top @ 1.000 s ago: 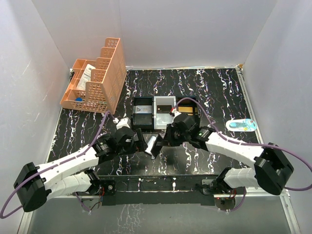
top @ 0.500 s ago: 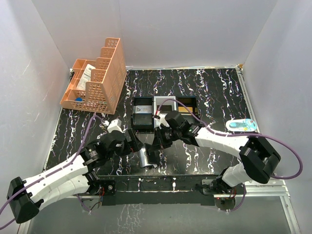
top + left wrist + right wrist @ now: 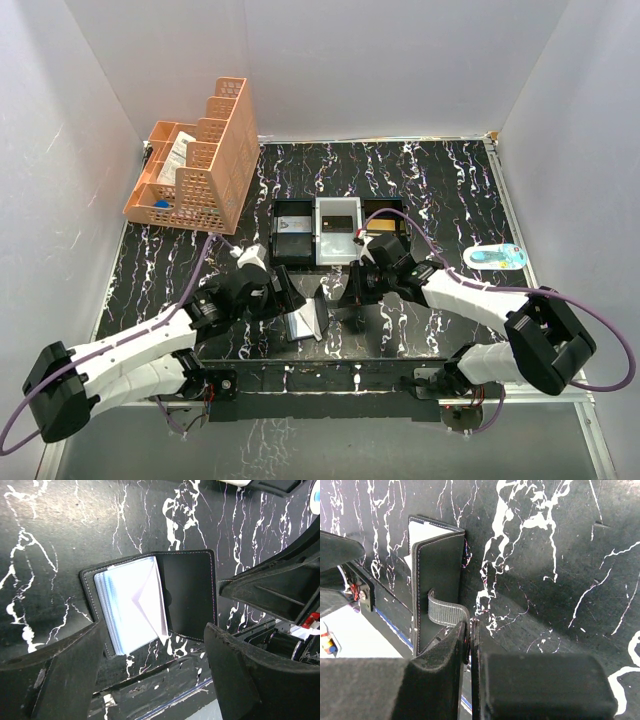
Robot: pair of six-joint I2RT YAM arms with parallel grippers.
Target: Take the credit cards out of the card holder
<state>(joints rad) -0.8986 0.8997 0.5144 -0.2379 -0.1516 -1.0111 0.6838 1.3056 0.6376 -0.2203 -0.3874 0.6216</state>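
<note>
One card holder (image 3: 155,602) is framed lengthwise by the wide-open left end effector (image 3: 154,626), with the shut right end effector (image 3: 470,625) just beside.

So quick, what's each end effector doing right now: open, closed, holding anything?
Left end effector: open, straddling the unfolded card holder, holding nothing.
Right end effector: closed, apparently pinching the card holder's grey strap.

Black white-veined marble tabletop (image 3: 440,180), plain white walls (image 3: 350,60) on 3 sides, even lighting
</note>
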